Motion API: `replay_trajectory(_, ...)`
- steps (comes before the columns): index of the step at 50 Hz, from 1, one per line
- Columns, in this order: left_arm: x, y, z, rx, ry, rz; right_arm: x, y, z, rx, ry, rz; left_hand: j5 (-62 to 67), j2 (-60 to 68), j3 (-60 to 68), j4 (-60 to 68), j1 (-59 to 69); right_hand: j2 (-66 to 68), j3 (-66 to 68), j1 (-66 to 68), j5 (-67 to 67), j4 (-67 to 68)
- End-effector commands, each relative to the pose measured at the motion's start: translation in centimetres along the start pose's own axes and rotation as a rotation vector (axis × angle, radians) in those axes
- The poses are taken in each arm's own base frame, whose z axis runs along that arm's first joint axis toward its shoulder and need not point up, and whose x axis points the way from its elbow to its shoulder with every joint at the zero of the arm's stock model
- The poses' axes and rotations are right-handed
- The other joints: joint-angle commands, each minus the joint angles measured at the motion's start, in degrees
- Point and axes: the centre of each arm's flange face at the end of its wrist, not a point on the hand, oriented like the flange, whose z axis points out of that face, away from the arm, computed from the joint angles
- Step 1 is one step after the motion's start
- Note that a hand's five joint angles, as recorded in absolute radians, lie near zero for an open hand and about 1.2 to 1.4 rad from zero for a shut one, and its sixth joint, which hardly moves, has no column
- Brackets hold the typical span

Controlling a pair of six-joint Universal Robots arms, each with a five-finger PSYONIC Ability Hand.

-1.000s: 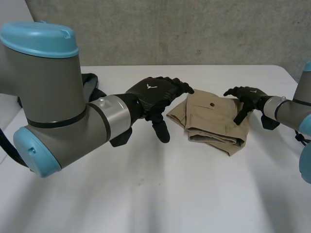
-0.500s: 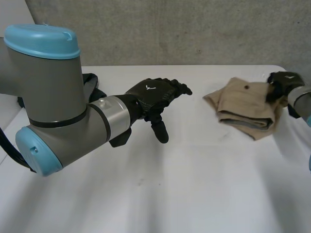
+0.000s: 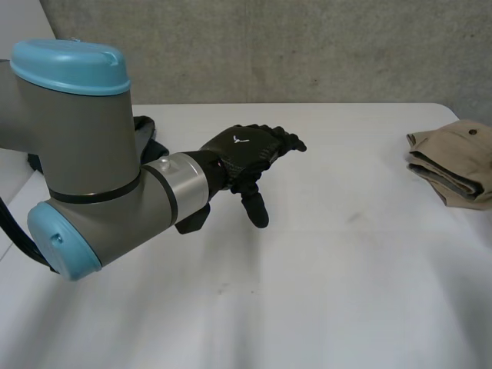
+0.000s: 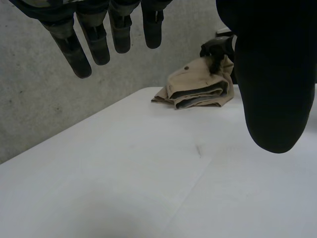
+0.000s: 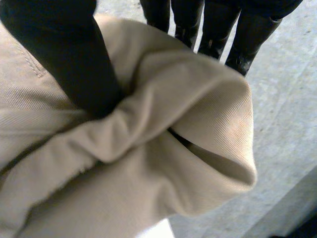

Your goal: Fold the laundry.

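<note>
A folded tan garment (image 3: pixel 455 163) with a button lies at the table's far right edge. My right hand (image 5: pixel 59 54) is shut on it: the thumb presses on top of the fold while the fingers (image 5: pixel 213 25) reach behind it, pinching the tan garment (image 5: pixel 163 163). In the left wrist view the right hand (image 4: pixel 218 48) sits on the far end of the garment (image 4: pixel 195 89). My left hand (image 3: pixel 246 154) hovers over the middle of the table, apart from the cloth. Its fingers (image 4: pixel 89 39) are straight and the thumb (image 4: pixel 272 84) spread, holding nothing.
The white table (image 3: pixel 307 292) stretches bare in front of and between the hands. A dark object (image 3: pixel 146 134) lies behind my left arm near the back left edge. A grey wall (image 3: pixel 307 46) stands behind the table.
My right hand closed on the folded tan garment and pulled it from the table's middle to the far right edge. The left hand stayed where it was.
</note>
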Motion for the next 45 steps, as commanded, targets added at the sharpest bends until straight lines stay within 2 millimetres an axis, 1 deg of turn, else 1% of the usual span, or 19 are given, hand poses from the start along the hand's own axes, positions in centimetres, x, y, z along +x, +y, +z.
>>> replay_trajectory(1,0.0,0.1,0.0,-0.005,0.000,-0.003,-0.9,0.3,-0.9,-0.066,-0.070,-0.012,0.65,1.67,1.24,1.62,1.99,-44.86,-45.30,-31.59,-43.70,-46.12)
replay_trajectory(7,0.1,-0.1,-0.2,0.000,0.001,-0.003,-0.3,-2.1,-2.2,-0.110,-0.057,-0.101,0.65,1.67,1.24,1.62,1.99,-44.86,-45.30,-31.59,-43.70,-46.12)
replay_trajectory(10,0.2,-0.1,-0.3,0.000,0.001,-0.003,0.4,-4.6,-2.9,-0.100,-0.025,-0.237,0.65,1.67,1.24,1.62,1.99,-44.86,-45.30,-31.59,-43.70,-46.12)
replay_trajectory(15,-0.1,-0.7,-0.8,0.018,-0.027,-0.001,1.6,-10.8,-5.1,-0.035,0.032,-0.567,0.65,1.67,1.24,1.62,1.99,-44.86,-45.30,-31.59,-43.70,-46.12)
replay_trajectory(18,-0.4,-1.4,-1.0,0.053,-0.055,0.011,1.9,-13.5,-6.5,-0.002,0.060,-0.645,0.65,1.67,1.24,1.62,1.99,-44.86,-45.30,-31.59,-43.70,-46.12)
replay_trajectory(19,-0.7,-2.0,-1.1,0.089,-0.076,0.022,1.7,-15.1,-7.3,0.031,0.075,-0.652,0.48,1.50,1.07,1.45,1.82,-44.86,-45.30,-31.59,-43.70,-46.12)
replay_trajectory(22,-1.2,-2.9,-1.1,0.154,-0.120,0.042,0.5,-17.6,-8.9,0.099,0.077,-0.641,0.15,1.17,0.74,1.12,1.48,-44.86,-45.30,-31.59,-43.70,-46.12)
replay_trajectory(24,-2.6,-3.9,-1.2,0.215,-0.190,0.061,-3.9,-19.1,-11.5,0.177,-0.011,-0.613,-0.19,0.83,0.40,0.78,1.14,-44.86,-45.30,-31.59,-43.70,-46.12)
replay_trajectory(25,-3.2,-4.1,-1.3,0.233,-0.217,0.067,-5.8,-19.2,-12.5,0.196,-0.058,-0.604,-0.19,0.83,0.40,0.78,1.14,-44.86,-45.30,-31.59,-43.70,-46.12)
replay_trajectory(26,-4.0,-4.5,-1.4,0.253,-0.245,0.072,-9.3,-19.0,-14.7,0.222,-0.153,-0.581,-0.19,0.83,0.40,0.78,1.14,-44.86,-45.30,-31.59,-43.70,-46.12)
replay_trajectory(29,-6.7,-5.2,-1.5,0.309,-0.327,0.110,-13.4,-18.0,-17.8,0.230,-0.298,-0.557,-0.19,0.83,0.40,0.78,1.14,-44.86,-45.30,-31.59,-43.70,-46.12)
replay_trajectory(30,-7.6,-5.3,-1.5,0.318,-0.350,0.125,-15.7,-16.8,-19.9,0.220,-0.398,-0.548,-0.36,0.66,0.23,0.61,0.98,-44.86,-45.30,-31.59,-43.70,-46.12)
replay_trajectory(33,-12.0,-5.0,-1.5,0.310,-0.463,0.211,-18.4,-15.1,-23.2,0.209,-0.546,-0.539,-1.20,-0.18,-0.61,-0.23,0.14,-44.86,-45.30,-31.59,-43.70,-46.12)
replay_trajectory(34,-13.1,-4.6,-1.4,0.294,-0.489,0.235,-19.6,-14.1,-25.4,0.200,-0.632,-0.538,-1.20,-0.18,-0.61,-0.23,0.14,-44.86,-45.30,-31.59,-43.70,-46.12)
replay_trajectory(35,-15.1,-3.4,-1.0,0.248,-0.531,0.276,-20.2,-13.7,-26.6,0.199,-0.674,-0.538,-1.20,-0.18,-0.61,-0.23,0.14,-44.86,-45.30,-31.59,-43.70,-46.12)
replay_trajectory(38,-18.1,-1.2,-0.4,0.168,-0.584,0.340,-22.1,-11.5,-30.9,0.190,-0.828,-0.550,-1.20,-0.18,-0.61,-0.23,0.14,-44.86,-45.30,-31.59,-43.70,-46.12)
replay_trajectory(41,-22.1,1.1,0.2,0.084,-0.648,0.407,-22.9,-9.5,-33.3,0.167,-0.913,-0.562,-1.37,-0.35,-0.78,-0.40,-0.03,-44.86,-45.30,-31.59,-43.70,-46.12)
replay_trajectory(42,-24.3,2.6,0.5,0.042,-0.675,0.413,-23.1,-8.2,-34.5,0.143,-0.949,-0.574,-1.37,-0.35,-0.78,-0.40,-0.03,-44.86,-45.30,-31.59,-43.70,-46.12)
replay_trajectory(45,-27.0,5.0,1.2,-0.002,-0.687,0.400,-22.8,-6.7,-35.8,0.104,-0.982,-0.586,-1.37,-0.35,-0.78,-0.40,-0.03,-44.86,-45.30,-31.59,-43.70,-46.12)
